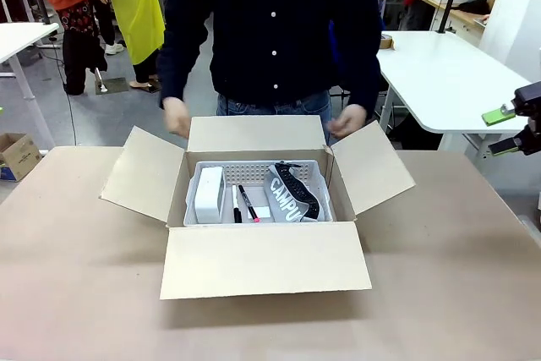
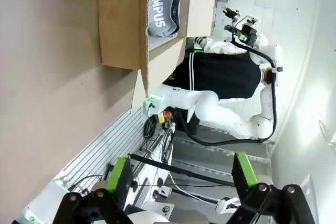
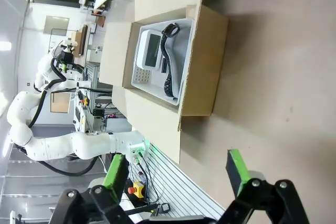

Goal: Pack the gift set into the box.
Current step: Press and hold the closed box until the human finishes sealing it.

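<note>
The box (image 1: 264,255) stands in the middle of the table with all four flaps folded outward. Inside it sits the gift set: a white perforated basket (image 1: 254,168) holding a small white box (image 1: 209,194), two marker pens (image 1: 243,204) and grey fabric lettered "CAMPUS" (image 1: 287,196). The person's hands (image 1: 177,117) hover by the rear flap's corners. My right gripper (image 1: 505,131) hangs open at the far right, well away from the box. In the left wrist view my left gripper (image 2: 181,174) is open and holds nothing, far from the box (image 2: 131,24). The right wrist view shows the box (image 3: 202,61) and basket (image 3: 181,90) beyond the open right gripper (image 3: 177,171).
The brown table (image 1: 76,293) has free room on all sides of the box. A much smaller brown carton (image 1: 17,154) lies on the floor at left. White tables (image 1: 444,78) stand behind at the right and left, with other people farther back.
</note>
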You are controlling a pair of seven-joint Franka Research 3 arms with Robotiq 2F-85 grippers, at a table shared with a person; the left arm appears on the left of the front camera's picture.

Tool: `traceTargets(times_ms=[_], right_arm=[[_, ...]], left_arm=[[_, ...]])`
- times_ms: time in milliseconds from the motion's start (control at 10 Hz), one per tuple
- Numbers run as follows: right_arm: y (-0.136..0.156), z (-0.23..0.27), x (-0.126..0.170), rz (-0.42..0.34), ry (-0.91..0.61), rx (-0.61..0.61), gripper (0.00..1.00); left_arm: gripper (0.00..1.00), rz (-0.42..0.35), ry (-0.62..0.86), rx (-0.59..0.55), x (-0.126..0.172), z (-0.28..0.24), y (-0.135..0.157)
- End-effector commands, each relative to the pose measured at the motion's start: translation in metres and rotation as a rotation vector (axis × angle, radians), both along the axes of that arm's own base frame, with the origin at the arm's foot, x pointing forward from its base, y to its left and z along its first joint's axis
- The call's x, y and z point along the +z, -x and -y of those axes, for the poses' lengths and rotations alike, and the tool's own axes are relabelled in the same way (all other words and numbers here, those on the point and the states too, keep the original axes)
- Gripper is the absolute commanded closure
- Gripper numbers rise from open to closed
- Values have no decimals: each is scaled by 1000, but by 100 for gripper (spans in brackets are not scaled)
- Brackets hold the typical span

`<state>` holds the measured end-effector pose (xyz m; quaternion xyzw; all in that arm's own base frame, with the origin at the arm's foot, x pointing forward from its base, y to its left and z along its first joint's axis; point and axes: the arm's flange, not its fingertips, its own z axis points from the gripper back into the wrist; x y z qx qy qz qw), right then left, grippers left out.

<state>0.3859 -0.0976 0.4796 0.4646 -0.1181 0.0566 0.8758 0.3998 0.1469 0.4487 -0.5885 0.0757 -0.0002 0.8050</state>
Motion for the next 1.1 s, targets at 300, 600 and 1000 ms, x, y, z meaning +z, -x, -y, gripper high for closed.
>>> traceTargets(times_ms=[300, 600, 1000], right_arm=[[2, -2, -1, -13, 6, -9, 0], [2, -2, -1, -13, 6, -9, 0], [2, -2, -1, -13, 6, -9, 0]], left_arm=[[0, -3, -3, 4, -3, 1, 3], [0, -3, -3, 4, -3, 1, 3], [0, -3, -3, 4, -3, 1, 3]])
